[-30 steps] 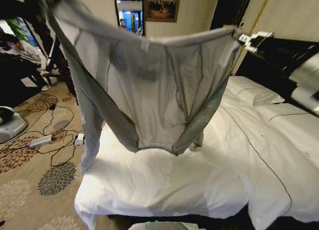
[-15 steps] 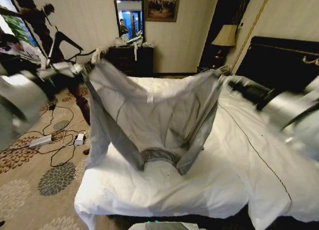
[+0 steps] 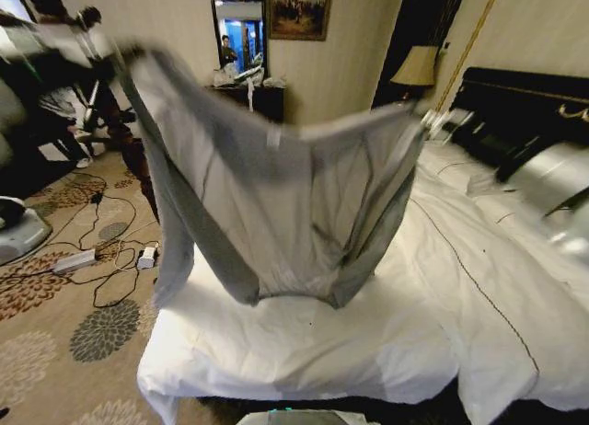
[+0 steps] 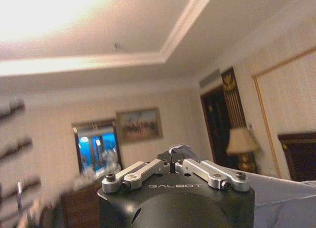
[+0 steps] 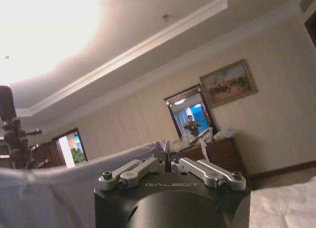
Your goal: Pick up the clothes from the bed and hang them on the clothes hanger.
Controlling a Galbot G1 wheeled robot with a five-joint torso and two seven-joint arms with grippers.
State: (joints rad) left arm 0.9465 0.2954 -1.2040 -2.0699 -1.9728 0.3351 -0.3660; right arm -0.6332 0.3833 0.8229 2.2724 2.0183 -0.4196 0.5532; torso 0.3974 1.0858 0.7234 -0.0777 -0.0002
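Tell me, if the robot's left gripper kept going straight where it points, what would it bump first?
Probably the far wall by the mirror. The left gripper, shut on the grey shirt, points across open room; depth is hard to judge.

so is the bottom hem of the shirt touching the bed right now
Not touching. In the head view the shirt, held spread by the left tool and right tool, hangs with its hem above the bed.

You have warm, dim room light. Strong ceiling glare (image 4: 44, 11) washes out both wrist views. Motion blur smears the clothes (image 3: 276, 195) and both arms in the head view; the bed (image 3: 304, 342) stays sharp.
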